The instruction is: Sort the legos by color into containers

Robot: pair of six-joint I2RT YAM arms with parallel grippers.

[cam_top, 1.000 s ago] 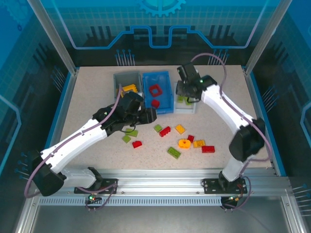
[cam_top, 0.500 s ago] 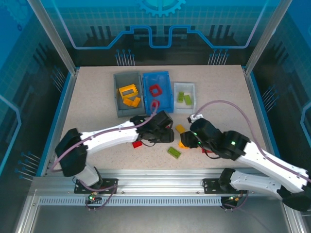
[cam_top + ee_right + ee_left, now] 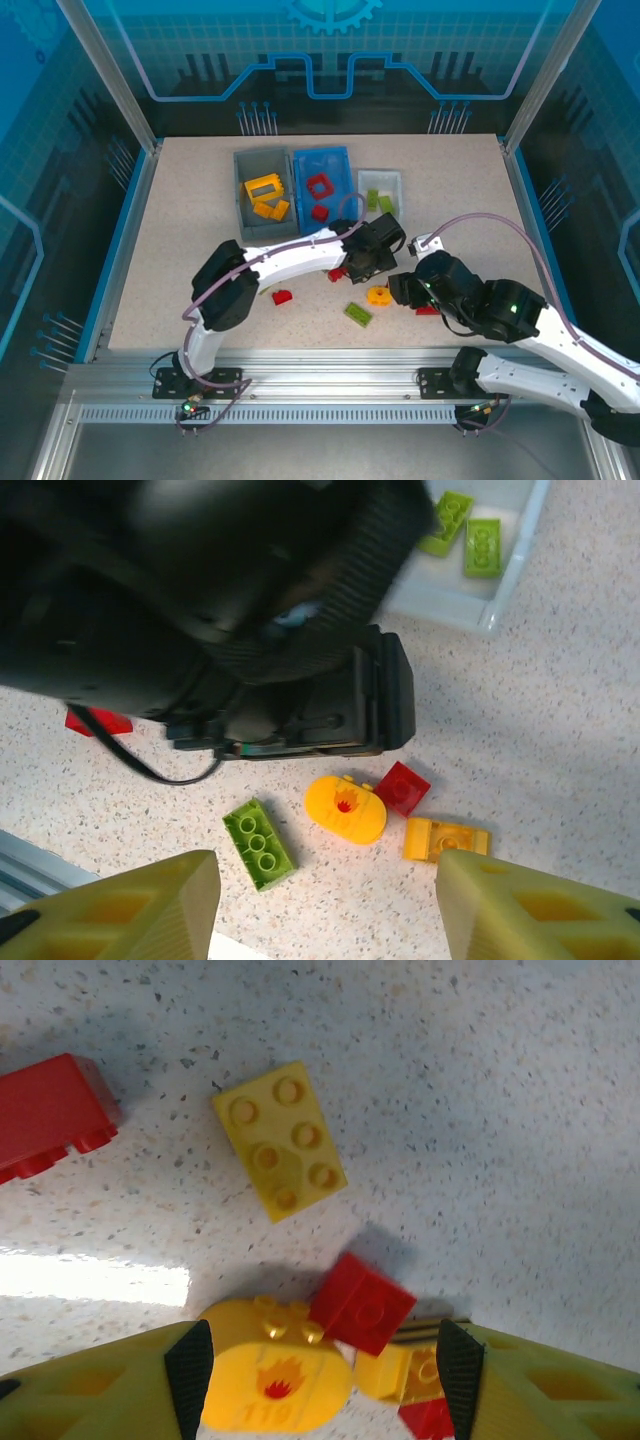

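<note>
From above, three containers stand in a row at the far middle of the table: a grey bin, a blue bin touching it, and a smaller white tray just beside that. The grey bin holds one yellow square frame with orange-yellow pieces next to it; how many, I cannot tell. The blue bin has two reds, a red square frame and a red block. The tray has two light green bricks. The left arm lies stretched across the table, its left claw over the loose legos in front of the tray. The right claw is near it, beside a yellow round piece. A green brick lies close by, a red brick is well off to the left, and another red one is by the right arm.

The left wrist camera shows the left claw gaping wide with nothing in it. Below it are a yellow six-stud brick, a long red brick cut off by the edge, and a small red square overlapping the round piece, which carries a flame sticker. A yellow brick sits partly behind that square.

The right wrist camera shows the right claw spread wide and empty too, above five loose pieces: the round one, the small red square touching it, the yellow brick beside them, the six-stud green brick, and the red brick well off to the left, at the edge of the left arm's black wrist. The tray is at the upper right
</note>
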